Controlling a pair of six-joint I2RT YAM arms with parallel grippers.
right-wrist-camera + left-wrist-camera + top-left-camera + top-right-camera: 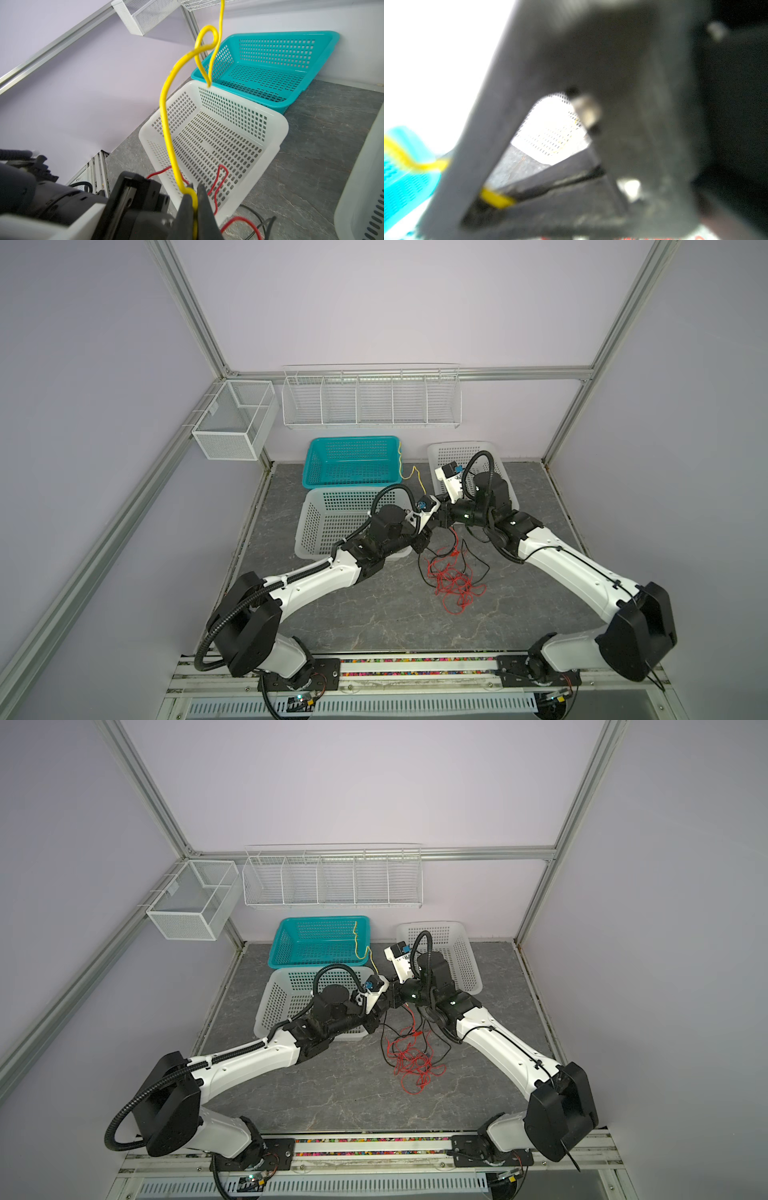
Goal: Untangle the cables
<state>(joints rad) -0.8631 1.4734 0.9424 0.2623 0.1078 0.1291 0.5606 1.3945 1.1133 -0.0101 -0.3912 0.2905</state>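
cables [453, 583] | yellow cable [165, 124] pinched in right end effector [195, 195] | left end effector [435, 522]: cannot tell

Soft even light, faint shadows, top views bowed at edges, left wrist view blurred, overexposed

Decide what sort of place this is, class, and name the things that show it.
Probably a robot lab test cell: two arms mounted on a rail, an aluminium frame with plain walls around the table, and baskets beside a tangle of cables, seemingly laid out as an exercise.
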